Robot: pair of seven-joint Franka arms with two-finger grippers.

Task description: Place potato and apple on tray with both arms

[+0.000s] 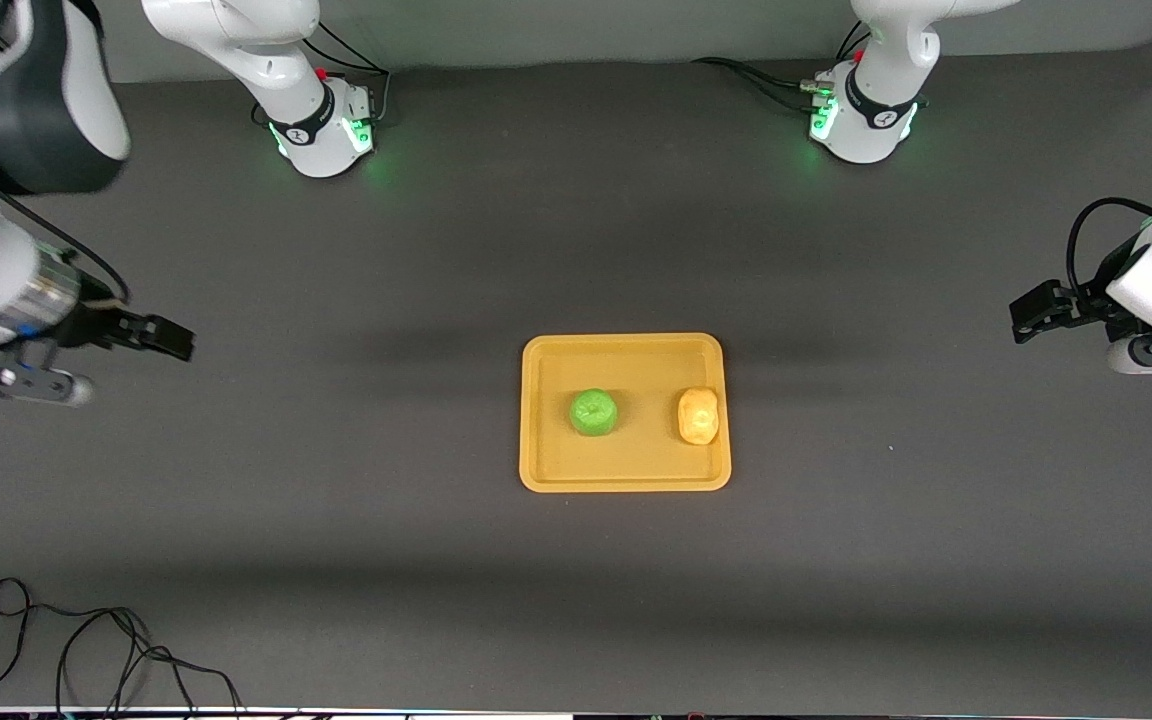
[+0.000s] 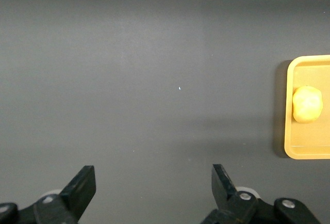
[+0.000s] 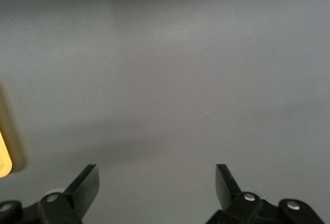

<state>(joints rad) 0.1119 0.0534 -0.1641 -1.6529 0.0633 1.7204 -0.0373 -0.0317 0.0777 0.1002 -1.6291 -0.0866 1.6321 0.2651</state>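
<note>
resting on tray [image 1: 625, 351]: apple [image 1: 594, 412], potato [image 1: 698, 415]

Matt dark grey table [image 1: 336, 480]; smooth plastic orange-yellow tray [image 1: 624, 476]; slightly shiny green apple [image 1: 594, 411]; dull, faintly speckled potato [image 1: 698, 416].

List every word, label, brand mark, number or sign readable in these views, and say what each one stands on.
No text can be read in any view.
Right arm's base: a small dark mark on its collar, too small to read.
Left arm's base: a similar mark, also too small to read.
Tray, apple, potato: no lettering or stickers show.
Left pincer and right pincer: plain black, no markings visible.
</note>
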